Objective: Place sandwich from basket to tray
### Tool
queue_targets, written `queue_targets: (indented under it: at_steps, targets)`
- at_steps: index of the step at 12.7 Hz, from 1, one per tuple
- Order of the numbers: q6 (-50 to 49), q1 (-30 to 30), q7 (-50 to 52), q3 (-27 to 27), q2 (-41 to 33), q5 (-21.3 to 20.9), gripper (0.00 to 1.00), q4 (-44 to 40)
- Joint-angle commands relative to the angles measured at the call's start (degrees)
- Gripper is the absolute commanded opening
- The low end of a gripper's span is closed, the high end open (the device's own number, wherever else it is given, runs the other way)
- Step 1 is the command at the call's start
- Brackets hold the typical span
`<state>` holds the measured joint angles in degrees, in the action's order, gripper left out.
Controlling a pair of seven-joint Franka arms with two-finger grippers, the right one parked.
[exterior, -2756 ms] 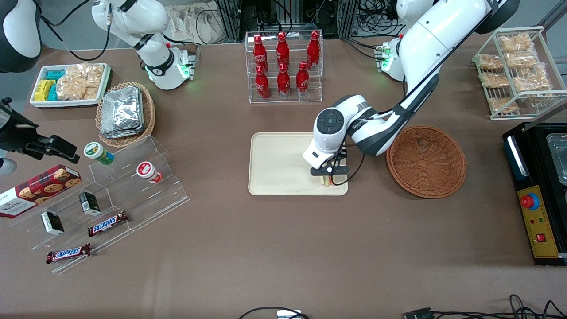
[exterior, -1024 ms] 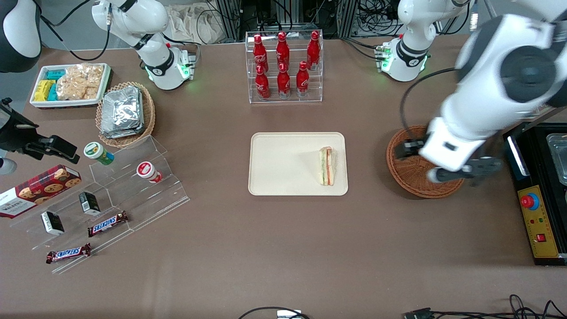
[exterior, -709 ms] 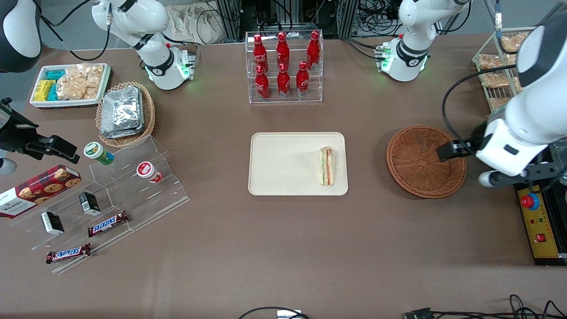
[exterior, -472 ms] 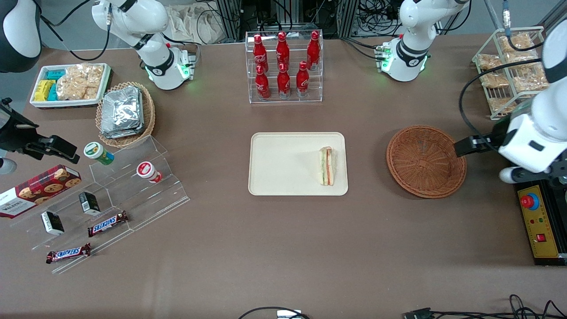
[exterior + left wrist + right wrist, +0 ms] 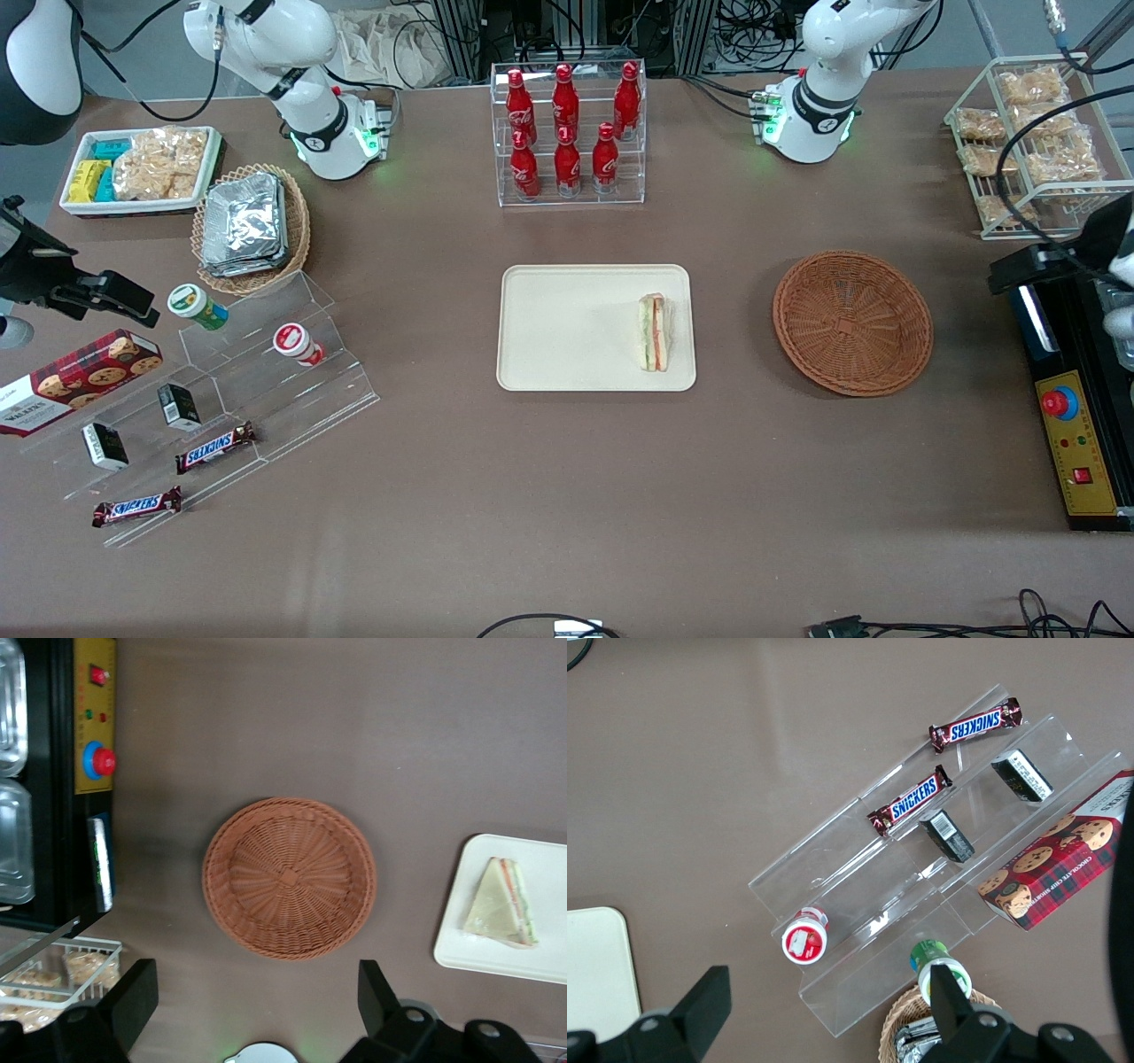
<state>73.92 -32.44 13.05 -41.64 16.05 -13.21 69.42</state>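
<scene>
Sandwich (image 5: 655, 332) sits on the tray (image 5: 567, 328), basket (image 5: 852, 322) empty; gripper (image 5: 252, 1014) hangs high above the basket, jaws apart, job looks done.

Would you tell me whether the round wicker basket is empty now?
Empty: the basket shows only bare weave. The sandwich lies on the tray; the open hand hovers above the table.

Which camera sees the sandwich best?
The front view does: the whole sandwich lies in plain sight on the tray, its green and pink layers showing. The left wrist view also shows it, at the picture's edge, past the empty basket under the open gripper. The right wrist view shows only a tray corner.
</scene>
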Motion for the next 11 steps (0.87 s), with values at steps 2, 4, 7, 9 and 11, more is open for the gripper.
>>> queue_targets:
  at_steps: [2, 4, 7, 9, 11]
  targets:
    - [-0.4, -2.5, -3.6, 0.1, -4.2, 1.3, 1.0, 3.5]
    - [-0.5, 0.9, -3.7, 4.6, -5.1, 1.9, 1.0, 4.2]
    - [-0.4, 12.9, -3.6, 19.4, -7.8, 6.0, 1.0, 5.9]
    - [1.7, 21.5, -3.6, 29.9, -10.9, 9.2, 1.0, 9.9]
    - [6.8, 27.9, -3.3, 36.4, -15.3, 10.2, 1.0, 16.8]
